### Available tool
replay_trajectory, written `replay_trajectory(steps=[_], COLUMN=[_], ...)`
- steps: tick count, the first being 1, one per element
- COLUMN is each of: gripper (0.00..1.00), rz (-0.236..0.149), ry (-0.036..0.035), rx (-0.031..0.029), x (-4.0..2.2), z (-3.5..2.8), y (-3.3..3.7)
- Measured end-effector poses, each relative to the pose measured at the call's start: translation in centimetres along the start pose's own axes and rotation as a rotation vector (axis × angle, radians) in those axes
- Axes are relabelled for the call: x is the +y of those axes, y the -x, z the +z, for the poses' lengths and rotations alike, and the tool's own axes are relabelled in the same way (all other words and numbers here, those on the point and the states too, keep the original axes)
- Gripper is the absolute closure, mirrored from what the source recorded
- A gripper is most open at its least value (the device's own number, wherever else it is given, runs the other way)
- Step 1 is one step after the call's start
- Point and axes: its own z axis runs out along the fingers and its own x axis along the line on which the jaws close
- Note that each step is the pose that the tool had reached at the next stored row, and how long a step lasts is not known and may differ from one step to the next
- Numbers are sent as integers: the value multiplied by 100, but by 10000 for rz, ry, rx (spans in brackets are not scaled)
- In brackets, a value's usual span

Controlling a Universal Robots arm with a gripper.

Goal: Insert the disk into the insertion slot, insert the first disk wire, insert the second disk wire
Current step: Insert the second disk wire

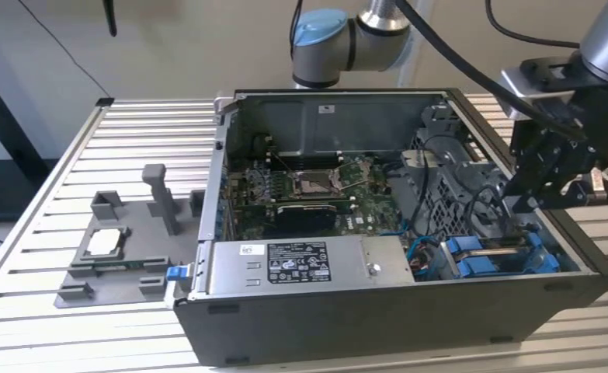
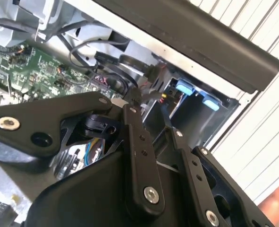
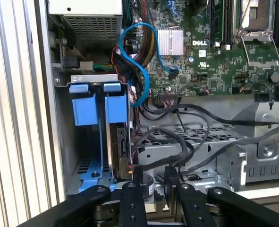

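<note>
On the worktop [image 1: 34, 233], near the exterior view's left edge, lies one grey tray [image 1: 117, 264] of holders. The open computer case [image 1: 387, 318] takes the middle. It has one power box [image 1: 298, 264] along its near wall and one green circuit board [image 1: 314, 190] on its floor.

My arm comes in from the exterior view's right with the wrist bent downward. My gripper [image 1: 526, 203] hangs over the case's near right corner, just above the insertion slot [image 3: 89, 78].

The first wrist view looks straight down into that slot. Two blue carriers [image 3: 85, 106] sit side by side in it, and the disk [image 3: 122, 151] stands on edge in the one nearer the board. A blue cable [image 3: 139, 71] curls over the board, and black wires [image 3: 196, 137] loop across the cage beside the disk, close to my gripper [image 3: 153, 172]. There my jaws stand released, with bare metal showing in the gap.

The second wrist view sees my gripper [image 2: 153, 118] from behind, with the carriers' blue tabs beyond it.
</note>
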Motion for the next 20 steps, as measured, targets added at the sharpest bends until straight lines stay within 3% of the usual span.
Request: replay_trajectory(steps=[3,8,20], gripper=[67,67,67], rz=[0,0,67], ry=[5,5,39], rx=[-4,-5,-69], x=[-64,-111,-249], z=[6,-1,-6], y=[6,18,30])
